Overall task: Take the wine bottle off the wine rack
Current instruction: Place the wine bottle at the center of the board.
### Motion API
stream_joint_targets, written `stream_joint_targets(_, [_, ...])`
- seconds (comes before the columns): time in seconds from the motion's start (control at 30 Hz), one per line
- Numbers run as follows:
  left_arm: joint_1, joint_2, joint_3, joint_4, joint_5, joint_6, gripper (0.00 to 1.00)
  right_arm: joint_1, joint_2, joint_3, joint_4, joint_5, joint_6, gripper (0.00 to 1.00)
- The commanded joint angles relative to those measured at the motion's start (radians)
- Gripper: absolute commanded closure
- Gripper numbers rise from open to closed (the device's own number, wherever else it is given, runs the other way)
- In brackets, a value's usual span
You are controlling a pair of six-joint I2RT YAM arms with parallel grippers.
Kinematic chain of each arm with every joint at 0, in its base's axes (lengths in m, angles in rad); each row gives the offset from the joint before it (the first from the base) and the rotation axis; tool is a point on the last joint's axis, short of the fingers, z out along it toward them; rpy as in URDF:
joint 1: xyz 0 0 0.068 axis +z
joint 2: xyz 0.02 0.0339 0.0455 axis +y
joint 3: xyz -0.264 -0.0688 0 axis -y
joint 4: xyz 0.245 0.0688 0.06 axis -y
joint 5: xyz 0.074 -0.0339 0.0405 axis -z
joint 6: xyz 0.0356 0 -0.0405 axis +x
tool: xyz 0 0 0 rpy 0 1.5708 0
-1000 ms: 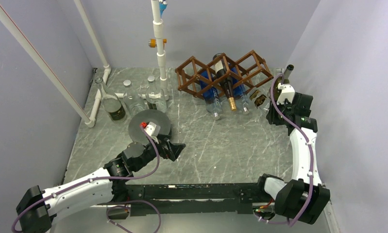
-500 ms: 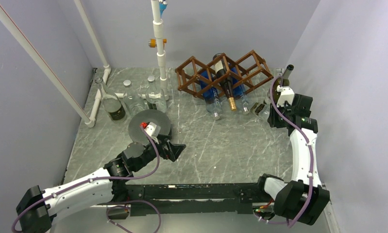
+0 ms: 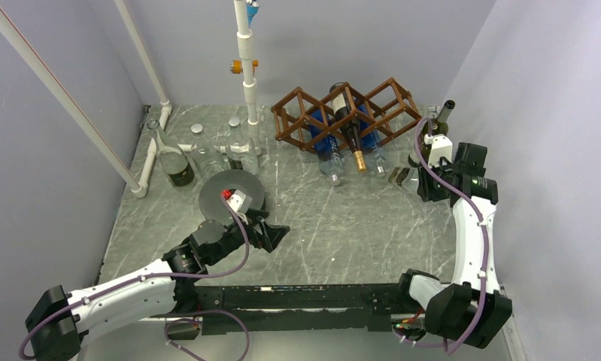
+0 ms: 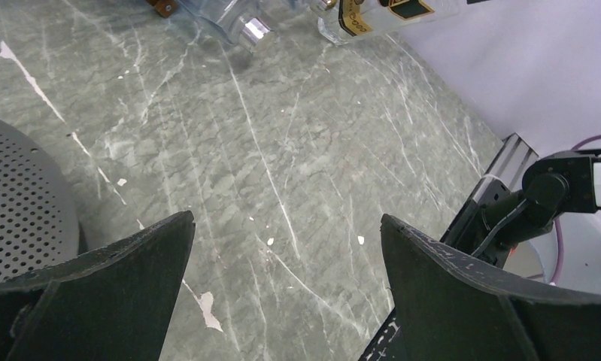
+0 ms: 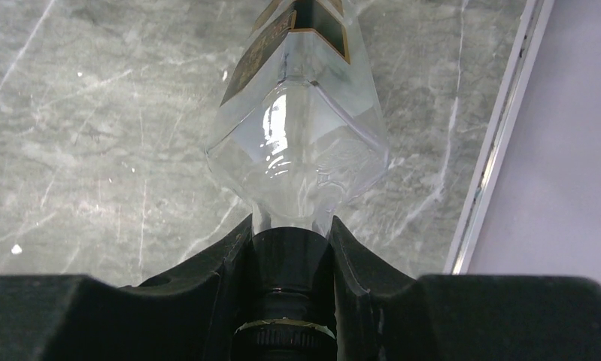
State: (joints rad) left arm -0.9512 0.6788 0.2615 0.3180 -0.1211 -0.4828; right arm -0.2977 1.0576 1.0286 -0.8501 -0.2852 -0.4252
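Observation:
The wine rack [image 3: 346, 113], a brown lattice of diamond cells, stands at the back centre of the table. The wine bottle [image 3: 397, 177] is clear glass with a dark gold-edged label. It hangs off the rack's right end, in front of it. My right gripper [image 3: 417, 180] is shut on the wine bottle's black-capped neck. In the right wrist view the wine bottle [image 5: 297, 128] points away from the right gripper [image 5: 289, 226], above the marble. My left gripper [image 3: 274, 235] [image 4: 286, 218] stands open over bare marble with nothing between its fingers.
A dark bottle with a gold cap [image 3: 351, 134] and blue bottles [image 3: 323, 147] lie in the rack. A dark upright bottle [image 3: 441, 116] stands by the right wall. A perforated grey disc [image 3: 229, 194] lies centre-left. Glass bottles [image 3: 173, 162] and a white pipe stand [image 3: 246, 75] are back left.
My right gripper has drawn the wine bottle towards the near side, away from the rack's right end. The left arm has barely moved.

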Motion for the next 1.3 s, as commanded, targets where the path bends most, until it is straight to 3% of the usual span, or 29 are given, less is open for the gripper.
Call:
stream_joint_targets(0.0, [0.005, 0.016, 0.023, 0.081, 0.089, 0.059, 0.00, -0.003, -0.011, 0.116, -0.035, 0.008, -0.077, 1.00])
stream_joint_targets(0.17, [0.004, 0.051, 0.048, 0.119, 0.196, 0.138, 0.00, -0.001, -0.001, 0.150, -0.097, -0.020, -0.127, 1.00])
stream_joint_targets(0.57, [-0.017, 0.243, 0.091, 0.381, 0.443, 0.412, 0.01, 0.060, 0.053, 0.252, -0.275, -0.130, -0.282, 1.00])
stream_joint_targets(1.27, [-0.111, 0.583, 0.216, 0.677, 0.366, 0.722, 0.00, 0.478, 0.122, 0.345, -0.341, -0.172, -0.275, 1.00])
